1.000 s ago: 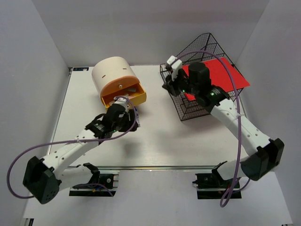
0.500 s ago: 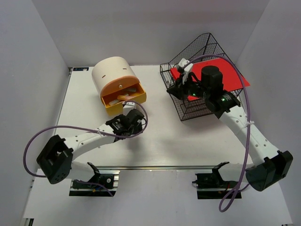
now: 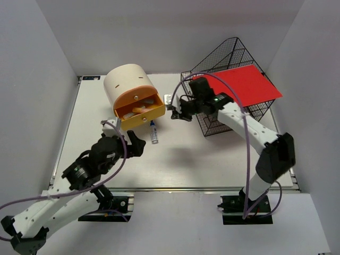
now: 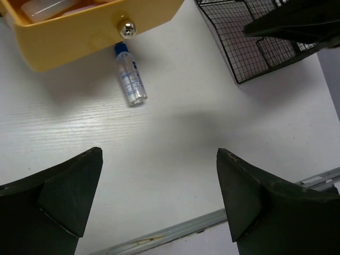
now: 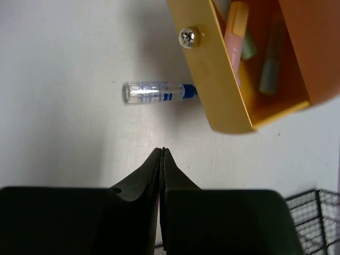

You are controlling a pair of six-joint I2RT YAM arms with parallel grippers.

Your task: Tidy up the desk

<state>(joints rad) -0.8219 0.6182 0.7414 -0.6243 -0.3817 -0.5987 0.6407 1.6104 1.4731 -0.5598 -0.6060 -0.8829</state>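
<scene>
Desk [image 3: 212, 159] spreads white beneath all we see; on it, just before the open orange drawer [image 3: 139, 112], lies a small blue-capped vial [image 3: 154, 133]. Near that drawer our left gripper [image 4: 158, 159] stands spread wide, our right gripper [image 5: 161, 154] pressed together.

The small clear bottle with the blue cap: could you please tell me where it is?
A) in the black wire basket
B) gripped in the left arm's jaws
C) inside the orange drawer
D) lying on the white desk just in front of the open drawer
D: the bottle lies flat on the desk, its blue cap toward the front of the open drawer.
</scene>
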